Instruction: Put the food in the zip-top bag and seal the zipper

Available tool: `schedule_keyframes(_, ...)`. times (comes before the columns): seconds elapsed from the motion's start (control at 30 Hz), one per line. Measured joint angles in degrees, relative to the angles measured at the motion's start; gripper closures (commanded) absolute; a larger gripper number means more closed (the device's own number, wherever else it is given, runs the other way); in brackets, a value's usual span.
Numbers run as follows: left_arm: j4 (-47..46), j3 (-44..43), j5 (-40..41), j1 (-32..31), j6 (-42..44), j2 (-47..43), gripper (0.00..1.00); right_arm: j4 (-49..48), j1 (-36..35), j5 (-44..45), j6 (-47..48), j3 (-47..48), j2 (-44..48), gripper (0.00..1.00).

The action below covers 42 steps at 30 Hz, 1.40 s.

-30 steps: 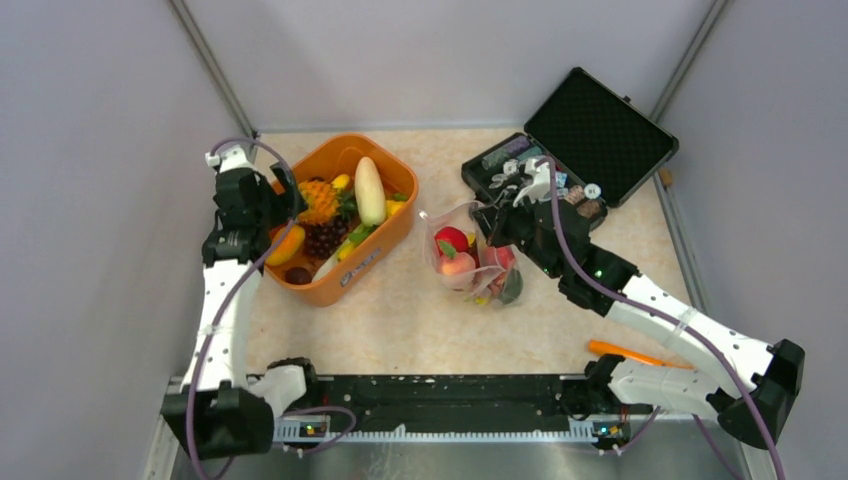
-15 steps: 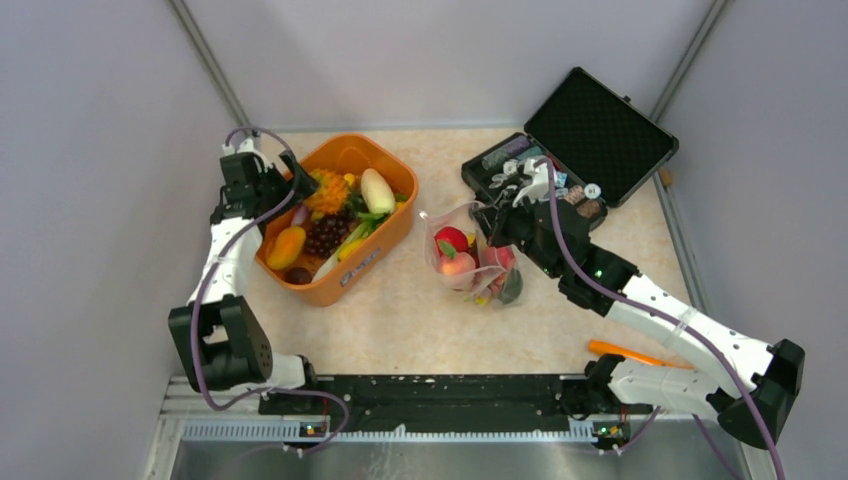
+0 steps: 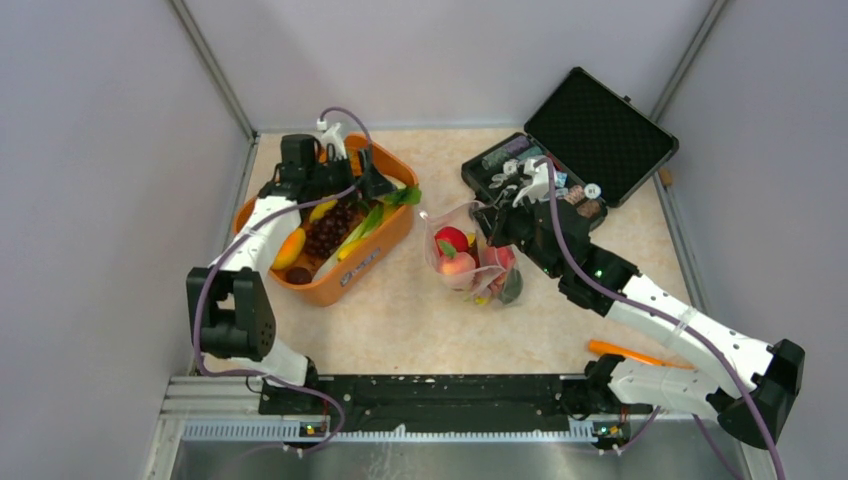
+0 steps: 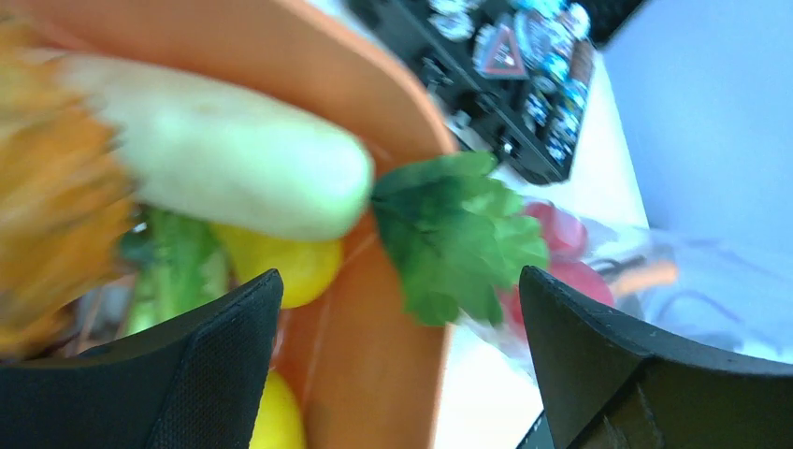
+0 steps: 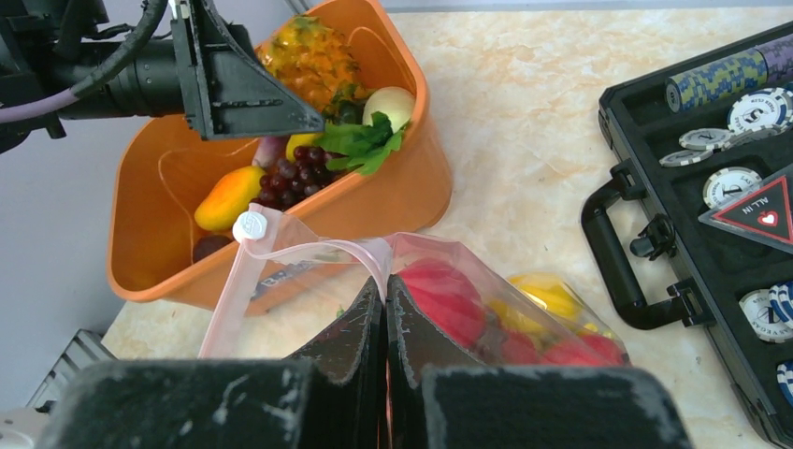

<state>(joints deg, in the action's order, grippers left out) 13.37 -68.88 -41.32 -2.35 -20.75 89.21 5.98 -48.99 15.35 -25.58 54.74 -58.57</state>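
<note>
Beige tabletop (image 3: 400,320), left end effector (image 4: 400,281) released above basket (image 3: 375,248), right end effector (image 5: 385,299) clenching zip-top bag (image 5: 309,257)

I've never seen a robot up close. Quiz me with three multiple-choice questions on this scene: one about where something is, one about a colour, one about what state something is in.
1. Where is the black case relative to the zip-top bag?
A) farther back and to the right
B) inside it
C) nearer, between the arm bases

2. What colour is the basket?
A) blue
B) orange
C) white

3. What is the right end effector doing?
A) hanging open over the basket
B) resting open in the case
C) shut on the bag's pink zipper

Answers:
1 A: the top view shows the case at the far right, beyond the bag.
2 B: its walls are orange in every view.
3 C: its wrist view shows it closed on the pink strip.
</note>
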Motion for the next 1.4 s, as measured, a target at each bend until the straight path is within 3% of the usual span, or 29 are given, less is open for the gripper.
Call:
schedule_keyframes(0.2, 4.74, -0.98, 0.98, -2.95, 4.20, -0.79, 0.07, 0.00, 0.00, -0.02, 0.00, 0.00, 0.00, 1.00)
schedule_keyframes(0.4, 13.25, -0.17, 14.10, -2.21, 9.33, -7.39, 0.07, 0.02, 0.00, 0.02, 0.02, 0.00, 0.00, 1.00)
schedule_keyframes(0.6, 17.59, 0.63, 29.88, -2.01, 11.15, -12.11, 0.17, -0.20, 0.02, -0.15, 0.02, 0.00, -0.39, 1.00)
schedule_keyframes(0.67, 18.84, 0.59, 34.16, -1.53, 11.30, -10.67, 0.21, -0.42, 0.02, -0.33, 0.04, 0.00, -0.90, 1.00)
schedule_keyframes(0.83, 21.86, 0.37, 42.01, 0.13, 11.19, -4.52, 0.18, -0.26, 0.02, -0.50, 0.07, 0.00, -1.62, 1.00)
schedule_keyframes(1.1, 20.72, -0.02, 45.00, 2.03, 10.80, 4.00, 0.20, -0.20, 0.02, -0.68, 0.50, 0.09, -2.14, 1.00)
schedule_keyframes(1.4, 12.63, 0.35, 41.16, 2.08, 6.91, 9.18, 0.52, 0.70, 0.04, -0.85, 0.79, 0.11, -2.47, 1.00)
